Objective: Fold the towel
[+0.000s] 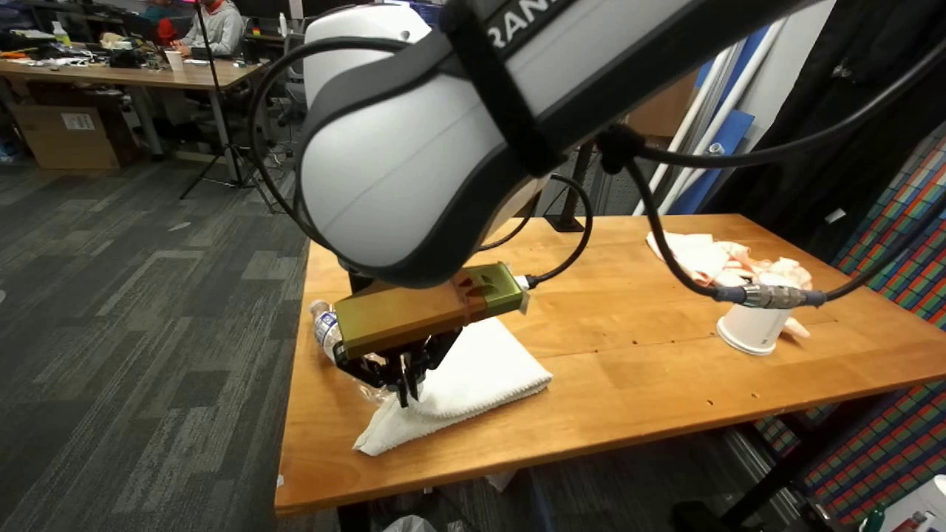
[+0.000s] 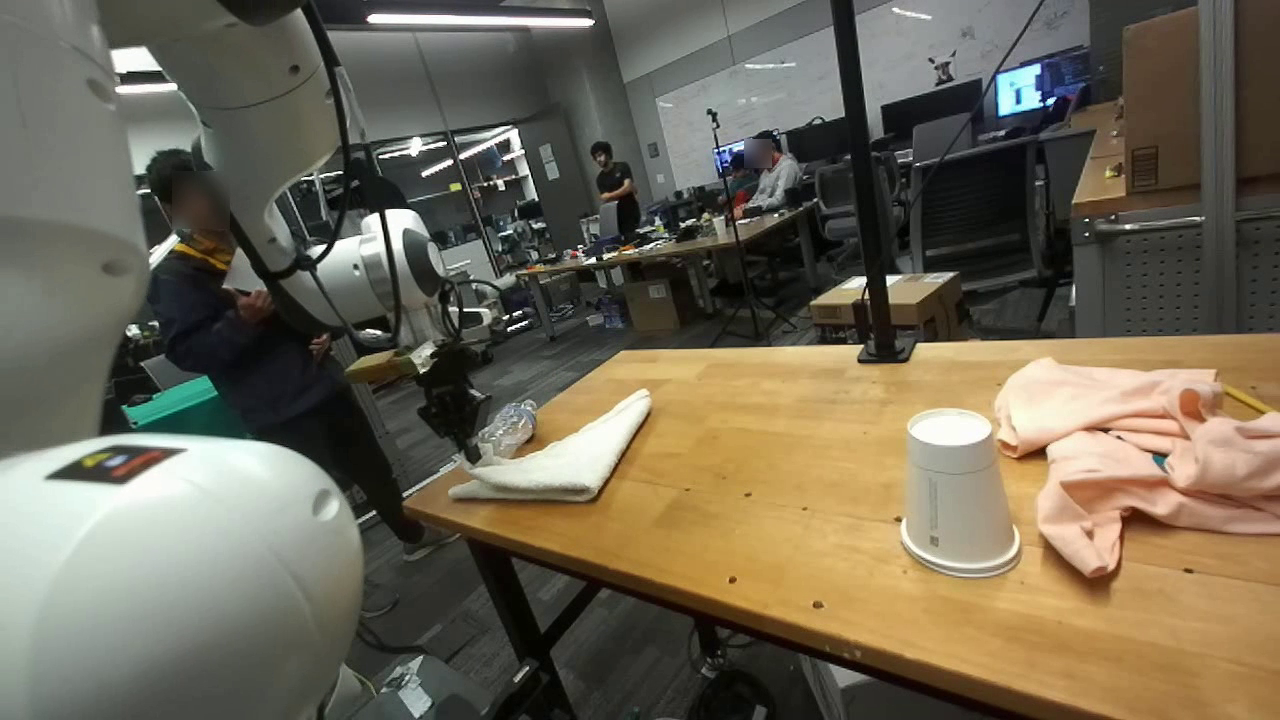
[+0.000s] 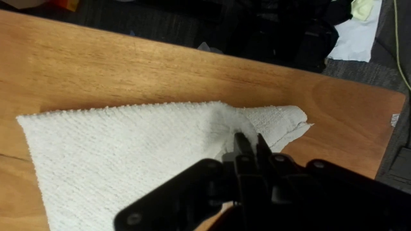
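Wrist view: right below the camera, the white towel (image 3: pixel 112 160) is seen lying on the table (image 3: pixel 144 64), and there it is, a fold of it nipped by the gripper (image 3: pixel 250 138)! The two dark fingers (image 3: pixel 243 147) are set close together, with cloth caught between them. A rounded bulge is formed in the fabric at that spot, and past it a narrow flap is pointed toward the table's corner. Between the towel's long edge and the table edge, a strip of bare wood is shown.

In an exterior view, the towel is seen doubled over, its layers stacked along the front side, with the robot arm (image 1: pixel 392 177) stretched above. In both exterior views a clear plastic bottle (image 2: pixel 508 430) is spotted, laid beside the towel; whether the two are touching cannot be told.

Across the table, well apart from the towel, a white cup (image 2: pixel 955 490) is stood upside down, and just beside it pink cloth (image 2: pixel 1110 430) is heaped. Both are partly covered in an exterior view by a cable connector (image 1: pixel 770 296). Behind the arm, a standing person (image 2: pixel 255 330) is partly hidden.
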